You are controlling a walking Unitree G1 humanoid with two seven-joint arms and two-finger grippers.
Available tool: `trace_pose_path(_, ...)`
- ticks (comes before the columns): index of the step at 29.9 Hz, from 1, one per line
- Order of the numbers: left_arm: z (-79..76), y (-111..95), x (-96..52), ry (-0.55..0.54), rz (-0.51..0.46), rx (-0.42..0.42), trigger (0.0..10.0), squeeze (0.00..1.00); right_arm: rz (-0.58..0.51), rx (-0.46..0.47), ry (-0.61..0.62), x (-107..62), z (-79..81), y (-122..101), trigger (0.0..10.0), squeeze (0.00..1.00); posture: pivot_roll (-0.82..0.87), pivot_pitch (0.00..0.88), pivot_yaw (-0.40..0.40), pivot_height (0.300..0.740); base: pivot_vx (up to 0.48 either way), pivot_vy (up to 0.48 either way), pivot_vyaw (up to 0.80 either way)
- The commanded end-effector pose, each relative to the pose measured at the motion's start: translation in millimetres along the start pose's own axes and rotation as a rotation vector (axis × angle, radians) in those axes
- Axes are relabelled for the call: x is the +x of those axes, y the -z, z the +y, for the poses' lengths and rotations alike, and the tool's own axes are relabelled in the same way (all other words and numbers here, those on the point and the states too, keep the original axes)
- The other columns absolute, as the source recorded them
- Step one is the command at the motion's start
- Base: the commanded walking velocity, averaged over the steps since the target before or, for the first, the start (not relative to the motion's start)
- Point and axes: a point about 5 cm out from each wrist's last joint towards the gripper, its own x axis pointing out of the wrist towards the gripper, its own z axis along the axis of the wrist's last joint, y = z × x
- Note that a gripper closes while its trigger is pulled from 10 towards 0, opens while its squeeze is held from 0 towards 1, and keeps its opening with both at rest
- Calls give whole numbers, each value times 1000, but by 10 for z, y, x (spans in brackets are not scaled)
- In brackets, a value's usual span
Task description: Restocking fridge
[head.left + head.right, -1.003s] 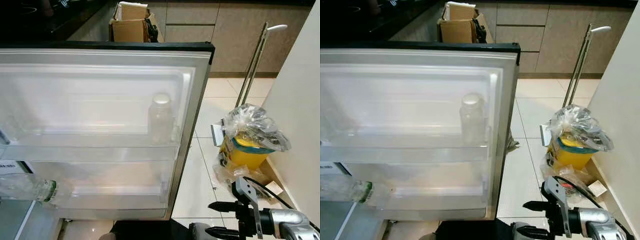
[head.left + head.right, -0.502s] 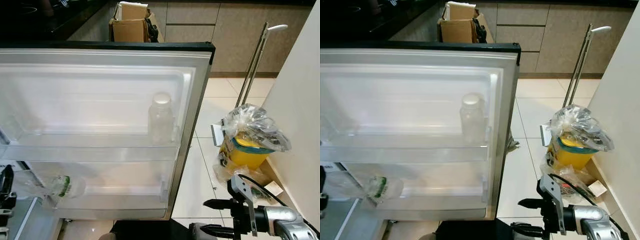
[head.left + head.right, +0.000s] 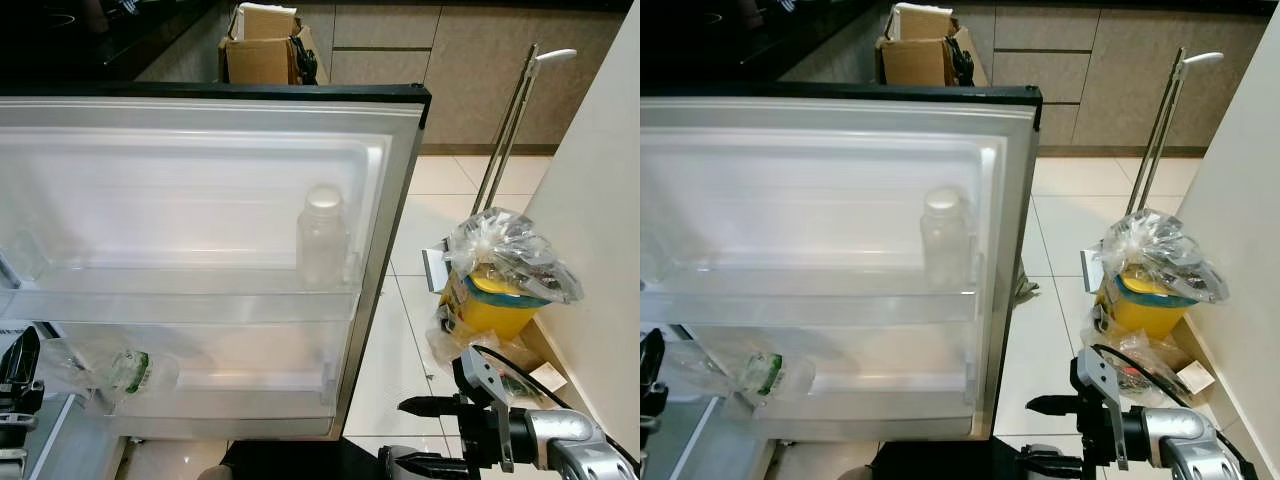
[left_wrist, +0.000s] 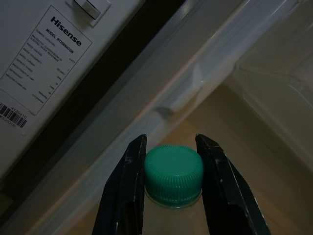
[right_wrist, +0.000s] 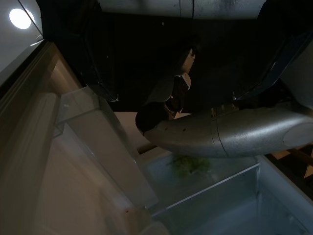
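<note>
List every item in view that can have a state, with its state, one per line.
Fridge door: swung open.
White-capped bottle: upright in the upper door shelf.
Green-capped bottle: tilted in the lower door shelf, cap on.
Left gripper: fingers either side of the green cap.
Right gripper: open, holding nothing.
Cardboard box: flaps open.
Yellow bin: plastic bag over its top.
</note>
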Motion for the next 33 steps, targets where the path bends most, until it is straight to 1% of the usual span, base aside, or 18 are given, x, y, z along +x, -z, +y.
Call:
trace_pose_path(1, 9, 5, -4, -12, 8, 8, 10000, 0, 5, 4, -22, 7, 32, 1, 10000, 0, -57, 53, -14, 547, 0, 0, 0)
trace_pose_path(2, 7, 6, 1, -12, 11, 13, 10000, 0, 4, 3, -24, 14, 34, -5, 10000, 0, -55, 53, -14, 547, 0, 0, 0)
trace_pose_path(5, 11, 38, 19, -49, 40, 66, 10000, 0, 4, 1, -30, 30, 46, -20, 10000, 0, -52, 55, -13, 547, 0, 0, 0)
trace_pose_path(6, 11, 38, 19, -49, 40, 66, 10000, 0, 4, 1, -30, 30, 46, -20, 10000, 0, -52, 55, -13, 547, 0, 0, 0)
trace_pose_path(8, 10, 81, 20, -67, 68, 93, 10000, 0, 2, 0, -37, 45, 57, -26, 10000, 0, -52, 55, -14, 547, 0, 0, 0)
trace_pose_path(18, -12, 142, 45, -70, 105, 128, 10000, 0, -3, -9, -49, 78, 61, -52, 10000, 0, -51, 51, -14, 547, 0, 0, 0)
trace_pose_path(23, -38, 198, 69, -72, 129, 163, 10000, 0, -8, -12, -61, 111, 71, -73, 10000, 0, -49, 51, -15, 547, 0, 0, 0)
trace_pose_path(28, -49, 213, 77, -66, 134, 168, 10000, 0, -8, -13, -66, 118, 77, -73, 10000, 0, -48, 51, -16, 547, 0, 0, 0)
trace_pose_path(29, -71, 237, 102, -59, 146, 191, 10000, 0, -9, -12, -73, 132, 87, -77, 10000, 0, -48, 55, -16, 547, 0, 0, 0)
trace_pose_path(33, -88, 248, 127, -53, 150, 202, 10000, 0, -15, -5, -76, 146, 95, -86, 10000, 0, -49, 59, -14, 547, 0, 0, 0)
